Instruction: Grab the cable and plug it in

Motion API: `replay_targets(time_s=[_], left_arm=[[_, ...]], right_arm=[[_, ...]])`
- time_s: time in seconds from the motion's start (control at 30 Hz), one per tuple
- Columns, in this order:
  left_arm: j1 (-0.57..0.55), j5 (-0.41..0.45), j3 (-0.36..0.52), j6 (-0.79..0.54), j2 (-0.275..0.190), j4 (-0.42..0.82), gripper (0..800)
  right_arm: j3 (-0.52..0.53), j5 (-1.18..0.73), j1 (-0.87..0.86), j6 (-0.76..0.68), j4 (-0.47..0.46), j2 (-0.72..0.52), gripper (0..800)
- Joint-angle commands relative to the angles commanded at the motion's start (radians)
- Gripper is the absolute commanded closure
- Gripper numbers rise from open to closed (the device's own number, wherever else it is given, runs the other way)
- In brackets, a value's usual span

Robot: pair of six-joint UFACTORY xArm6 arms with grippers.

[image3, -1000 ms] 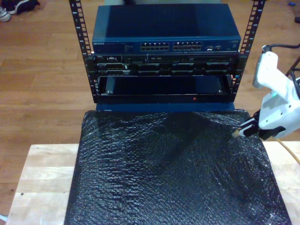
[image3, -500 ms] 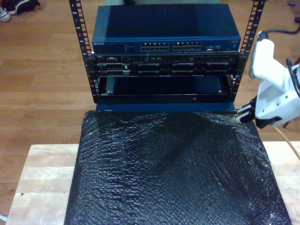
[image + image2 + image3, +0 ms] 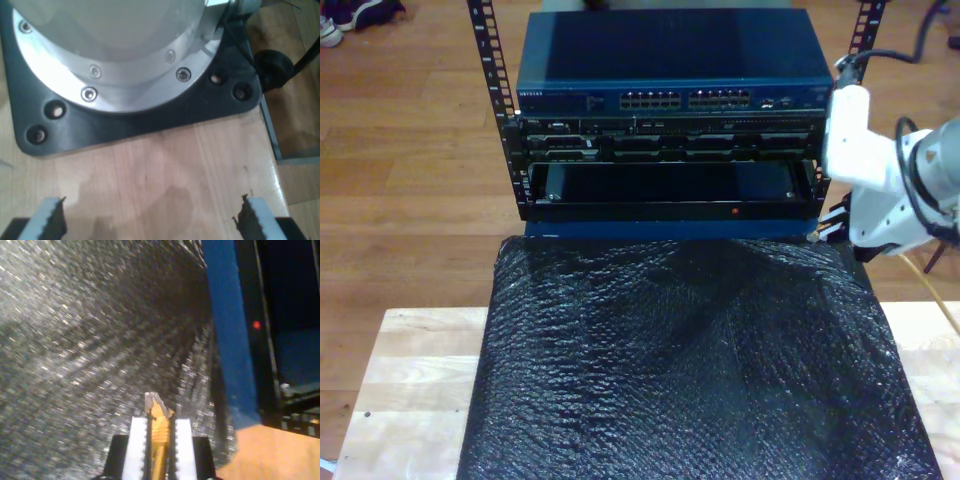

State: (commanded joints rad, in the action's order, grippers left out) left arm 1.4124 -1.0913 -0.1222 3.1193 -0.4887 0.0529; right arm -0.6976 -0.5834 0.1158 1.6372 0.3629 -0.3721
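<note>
My second gripper [image 3: 160, 432] is squeezed tight on the cable [image 3: 159, 427], right behind its little clear plug [image 3: 154, 402], so the plug sticks out in front, free to go into a hole. It holds the plug up over the far edge of the black mat [image 3: 690, 350], at the exterior view's right, close to the rack [image 3: 670, 120], because the holes are there. My first gripper [image 3: 150, 220] is wide apart with nothing in it, over the wood table [image 3: 160, 170] by an arm's base [image 3: 125, 115].

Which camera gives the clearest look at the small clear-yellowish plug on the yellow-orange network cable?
The second wrist view: the plug juts out between my second gripper's closed pads. In the exterior view it is a tiny speck beside the white arm. The first wrist view looks at bare wood.
</note>
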Motion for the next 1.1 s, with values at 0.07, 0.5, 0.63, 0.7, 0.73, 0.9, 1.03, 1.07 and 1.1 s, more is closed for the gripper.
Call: replay_targets(time_s=[0.07,0.5,0.63,0.7,0.73,0.9,1.03,1.07,1.1], left_arm=[[0.0,0.0,0.0,0.0,0.0,0.0,0],[0.0,0.0,0.0,0.0,0.0,0.0,0],[0.0,0.0,0.0,0.0,0.0,0.0,0],[0.0,0.0,0.0,0.0,0.0,0.0,0],[0.0,0.0,0.0,0.0,0.0,0.0,0],[0.0,0.0,0.0,0.0,0.0,0.0,0],[0.0,0.0,0.0,0.0,0.0,0.0,0],[0.0,0.0,0.0,0.0,0.0,0.0,0],[0.0,0.0,0.0,0.0,0.0,0.0,0]], right_arm=[[-0.012,0.052,0.018,0.002,-0.005,0.025,800],[-0.006,0.328,0.037,0.002,-0.14,0.129,800],[0.0,0.42,0.034,0.003,-0.196,0.147,800],[0.005,0.459,0.034,0.003,-0.203,0.158,800],[0.003,0.473,0.034,0.003,-0.203,0.161,800],[0.0,0.542,0.04,0.0,-0.203,0.172,800],[0.021,0.626,0.072,0.002,-0.201,0.175,800],[0.029,0.638,0.08,0.002,-0.201,0.175,800],[0.037,0.644,0.091,0.002,-0.201,0.175,800]])
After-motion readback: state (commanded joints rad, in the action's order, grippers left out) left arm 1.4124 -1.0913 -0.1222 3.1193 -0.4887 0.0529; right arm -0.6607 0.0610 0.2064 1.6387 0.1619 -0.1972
